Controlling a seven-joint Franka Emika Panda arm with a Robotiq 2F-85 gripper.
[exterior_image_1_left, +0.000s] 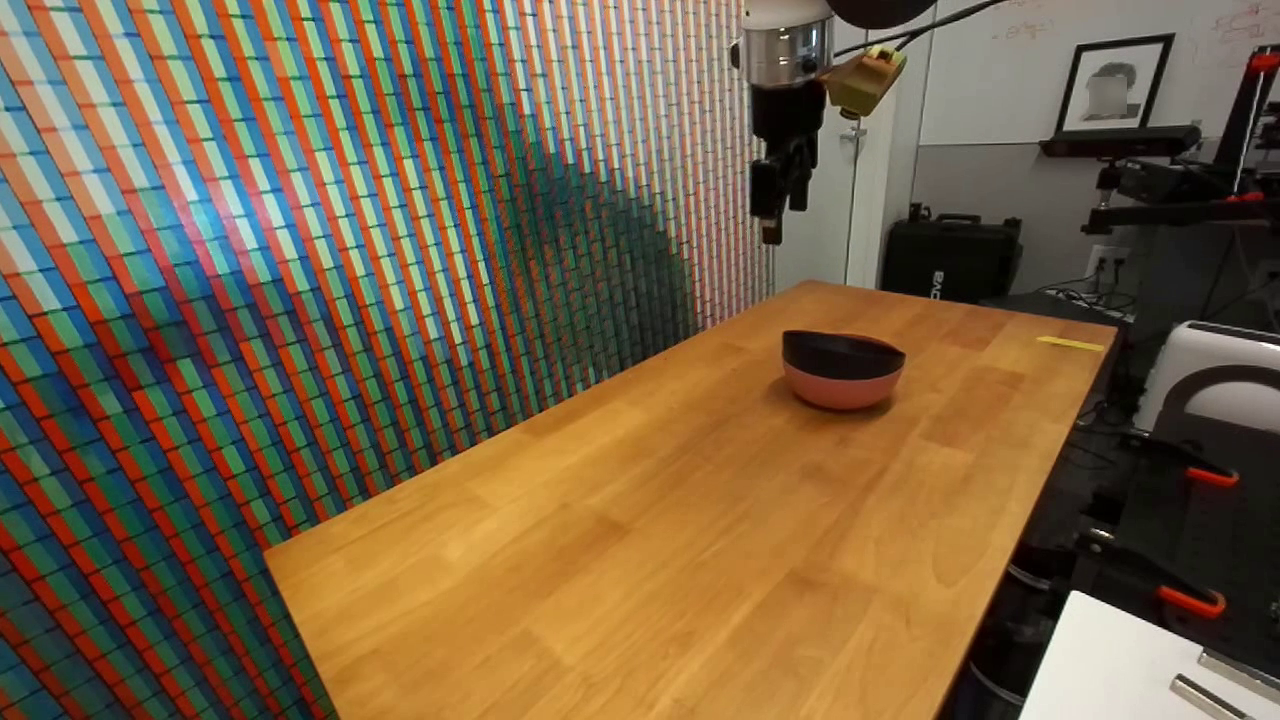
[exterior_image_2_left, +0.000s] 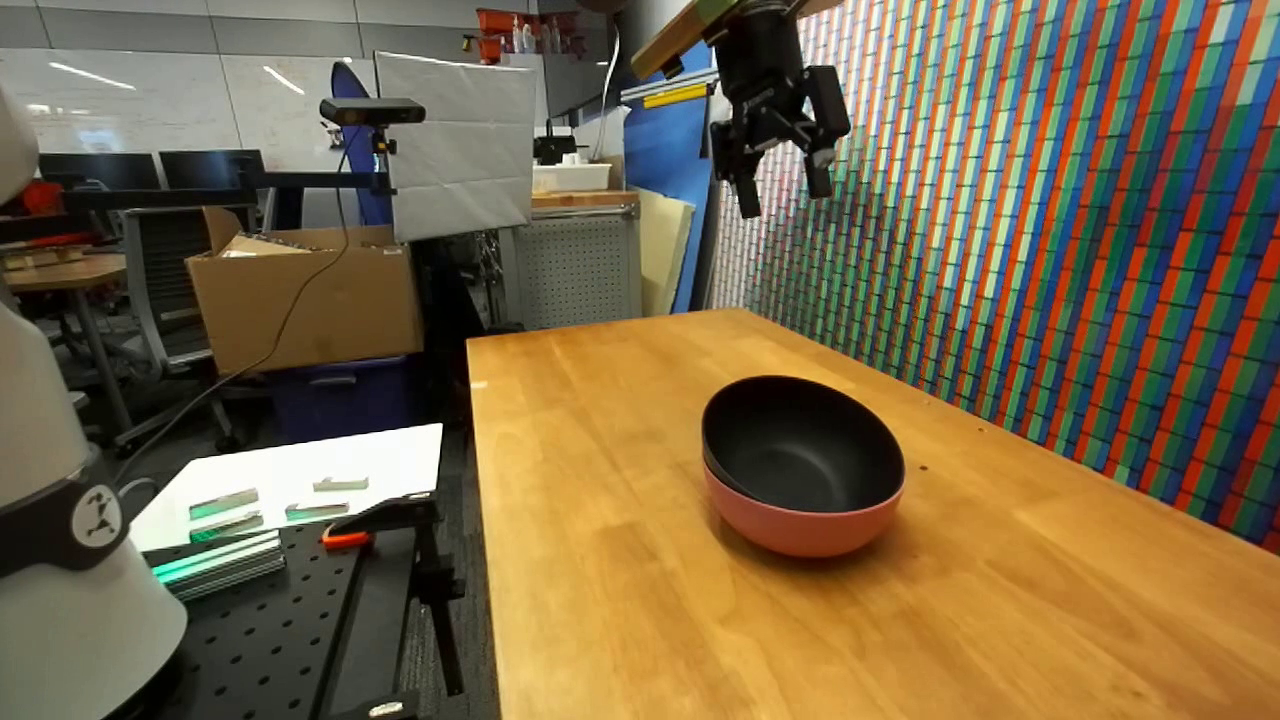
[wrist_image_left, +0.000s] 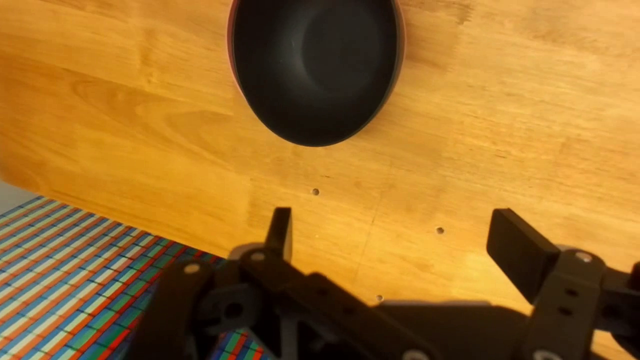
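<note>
While the Robotiq gripper (exterior_image_2_left: 784, 196) hangs above the wooden table (exterior_image_2_left: 590, 560) with its jaws spread wide, a black bowl (exterior_image_2_left: 800, 450) sits tilted inside a pink bowl (exterior_image_2_left: 812, 532) on that table, well apart from the gripper.

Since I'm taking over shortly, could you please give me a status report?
Tool open, empty, well above the table. Black bowl tilted inside the pink bowl. Nothing seen in between.

At twelve o'clock, the wrist view crops the black bowl (wrist_image_left: 316, 72), which mostly hides the pink bowl (exterior_image_2_left: 802, 533).
</note>
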